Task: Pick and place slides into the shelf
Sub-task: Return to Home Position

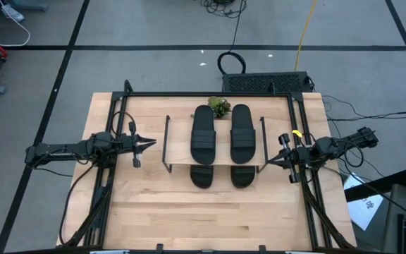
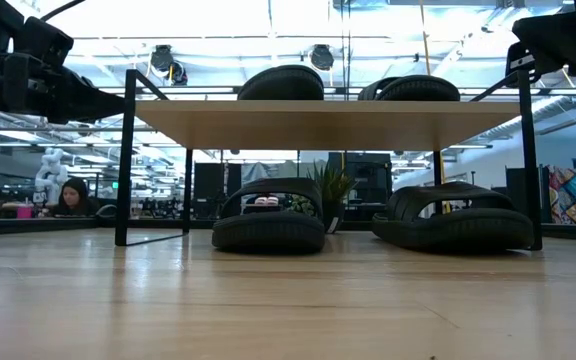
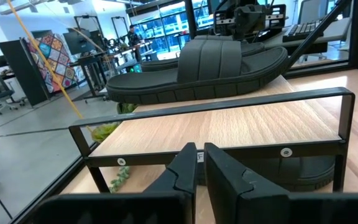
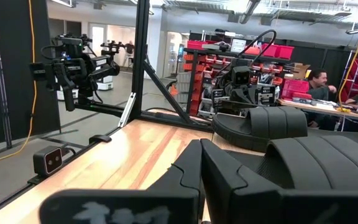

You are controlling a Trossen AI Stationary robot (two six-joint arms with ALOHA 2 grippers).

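Four black slides (image 1: 204,132) sit in the small shelf (image 1: 223,144) at the middle of the wooden table (image 1: 154,212). Two lie side by side on the light top board, and two more rest on the table beneath it, their near ends poking out under the board in the overhead view. From table height the lower pair shows plainly between the thin black wire sides, with the upper pair's straps rising above the board. No slide lies loose anywhere on the table, so the placing itself looks finished. Nothing appears to remain, as the arms are already back at rest. The left pincer (image 1: 149,143) hovers just left of the shelf, apart from its wire side, with its fingers drawn together on nothing. The right pincer (image 1: 270,161) hangs just off the shelf's near right corner, likewise closed and empty. A small green plant (image 1: 219,106) stands at the far edge of the shelf, between the far ends of the upper slides.
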